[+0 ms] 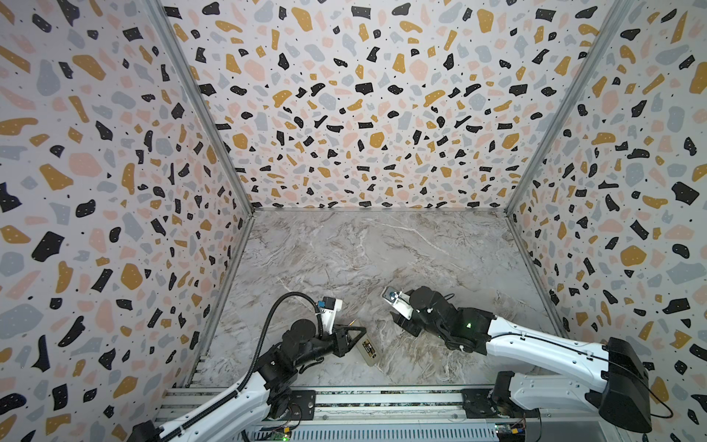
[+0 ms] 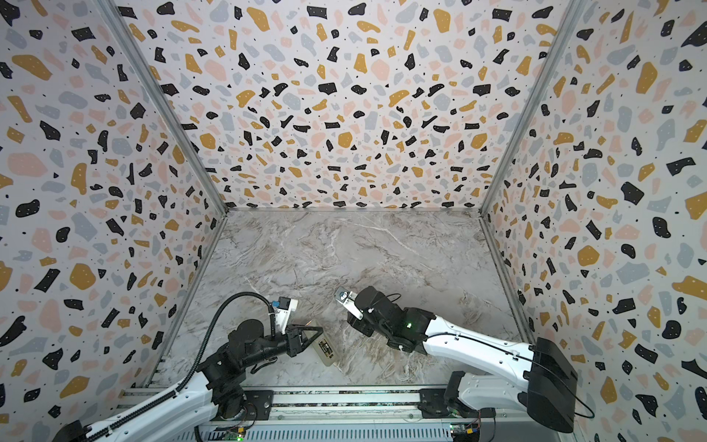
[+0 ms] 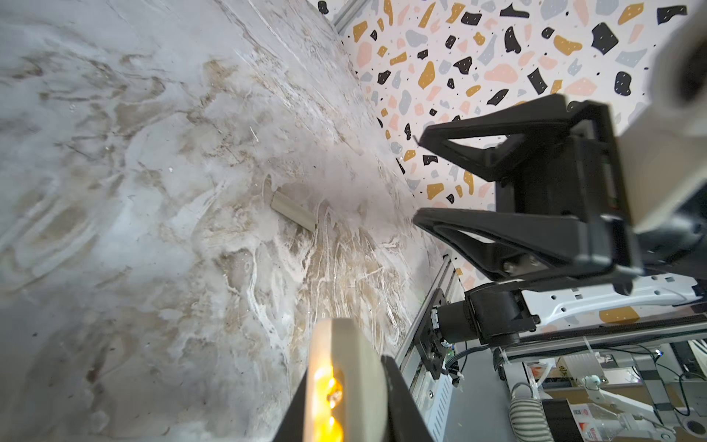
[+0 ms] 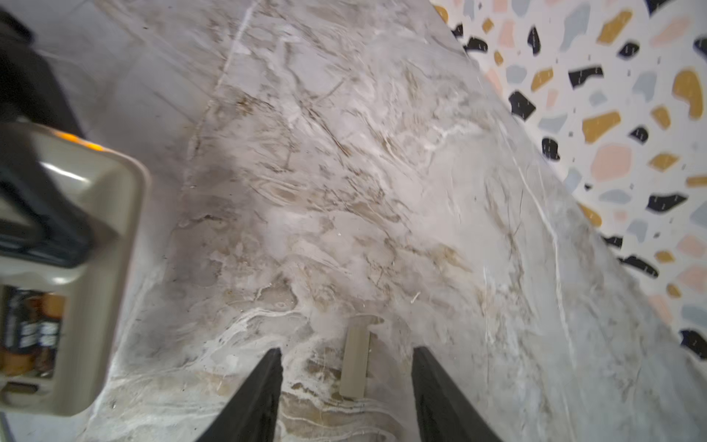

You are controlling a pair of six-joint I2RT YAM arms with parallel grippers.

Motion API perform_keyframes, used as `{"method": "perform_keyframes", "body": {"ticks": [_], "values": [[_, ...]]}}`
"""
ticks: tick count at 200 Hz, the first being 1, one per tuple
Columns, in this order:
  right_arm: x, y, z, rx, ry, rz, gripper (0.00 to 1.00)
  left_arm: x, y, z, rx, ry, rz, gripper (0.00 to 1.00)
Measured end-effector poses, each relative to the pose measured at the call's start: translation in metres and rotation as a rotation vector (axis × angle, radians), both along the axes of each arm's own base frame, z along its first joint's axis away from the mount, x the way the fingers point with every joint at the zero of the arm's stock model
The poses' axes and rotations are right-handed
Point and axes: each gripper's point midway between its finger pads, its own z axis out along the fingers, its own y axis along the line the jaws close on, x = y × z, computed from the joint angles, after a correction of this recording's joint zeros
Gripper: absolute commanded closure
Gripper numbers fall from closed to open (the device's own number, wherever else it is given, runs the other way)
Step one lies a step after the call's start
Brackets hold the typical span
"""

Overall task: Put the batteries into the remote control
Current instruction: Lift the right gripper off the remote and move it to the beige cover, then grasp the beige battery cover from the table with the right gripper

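Marble-patterned counter (image 1: 382,248) forms the work surface, enclosed by terrazzo-patterned walls (image 1: 344,114). Nearest the front edge, the left gripper (image 1: 359,336) is clamped on the remote control (image 1: 369,350), which is held back side up. The remote is lifted clear of the counter. The batteries (image 4: 30,329) sit side by side in its uncovered compartment. Farther in, the right gripper (image 4: 346,352) has its jaws apart and empty. It is positioned over a pale cover piece (image 4: 354,367) lying flat on the counter.
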Motion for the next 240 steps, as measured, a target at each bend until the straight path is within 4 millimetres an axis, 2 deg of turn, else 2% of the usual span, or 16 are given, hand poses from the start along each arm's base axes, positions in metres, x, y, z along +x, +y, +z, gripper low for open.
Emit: {"method": "perform_keyframes", "body": {"ticks": [16,42,65,130,159,205,240], "values": [[0.012,-0.014,-0.015,-0.016,0.063,-0.07,0.38,0.003,0.001,0.002,-0.009,-0.009,0.02,1.0],[0.021,-0.028,-0.044,-0.06,0.164,-0.142,0.35,0.008,0.005,0.0,-0.02,-0.008,0.054,1.0],[0.021,-0.034,-0.062,-0.087,0.231,-0.165,0.33,0.012,0.009,-0.002,-0.036,-0.001,0.085,1.0],[0.027,-0.048,-0.099,-0.12,0.366,-0.22,0.3,0.019,0.013,0.001,-0.064,0.001,0.132,1.0],[0.023,-0.051,-0.121,-0.171,0.421,-0.224,0.3,0.02,0.014,0.003,-0.073,-0.003,0.138,1.0],[0.022,-0.053,-0.129,-0.187,0.447,-0.221,0.29,0.022,0.014,0.002,-0.071,-0.002,0.147,1.0],[0.024,-0.054,-0.136,-0.191,0.472,-0.221,0.36,0.023,0.014,-0.002,-0.06,0.01,0.149,1.0]]}}
